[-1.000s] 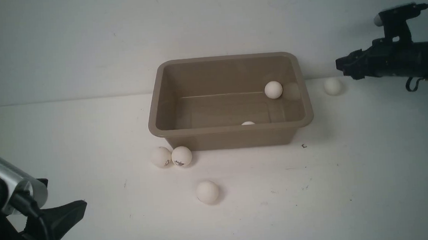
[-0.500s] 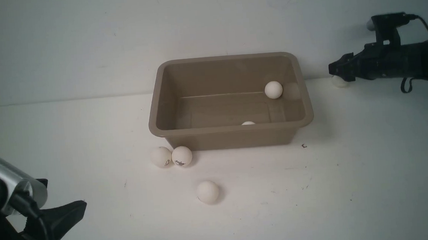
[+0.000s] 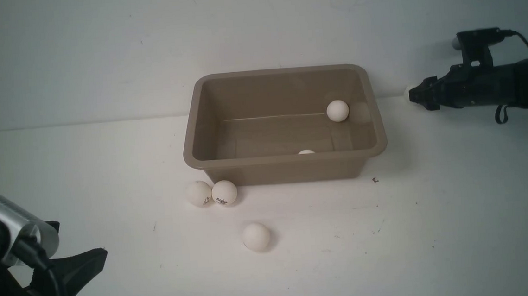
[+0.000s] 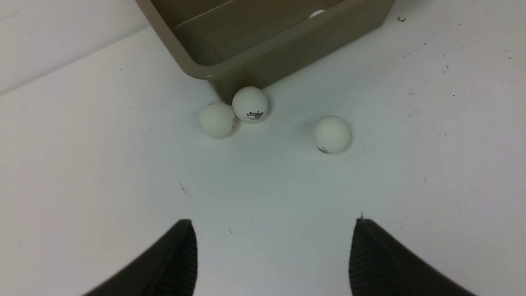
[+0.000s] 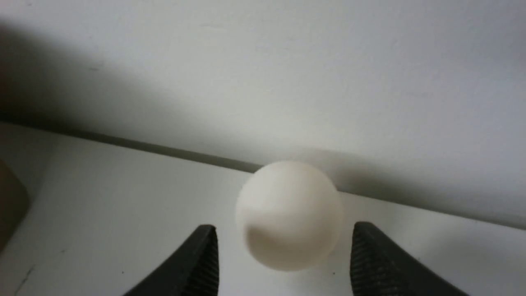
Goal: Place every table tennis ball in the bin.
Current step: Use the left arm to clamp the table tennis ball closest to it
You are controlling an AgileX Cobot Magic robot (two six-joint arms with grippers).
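While the table tennis ball (image 5: 289, 216) is this light, hollow and smooth-skinned, expect it to roll or squirt away at any off-centre touch. Close gently across its widest girth, both pads meeting it together. It sits on the table (image 3: 437, 229) at the right of the front view, hard by the back wall (image 5: 328, 82). It lies between the right jaws, which stand open on either side of it and, as far as the wrist view shows, do not touch it. In the front view only a sliver of it peeks past the right arm (image 3: 497, 90).

Left of it, the bin (image 3: 283, 158) holds two balls (image 3: 337, 111), and three balls (image 3: 224, 192) lie on the table by its lower left corner. At the lower left, the left jaws hang open and empty.

A second ago that ball lay in plain sight, lower in the frame, with the arm above it. You have since dropped the arm, and the ball has shifted towards the wall.
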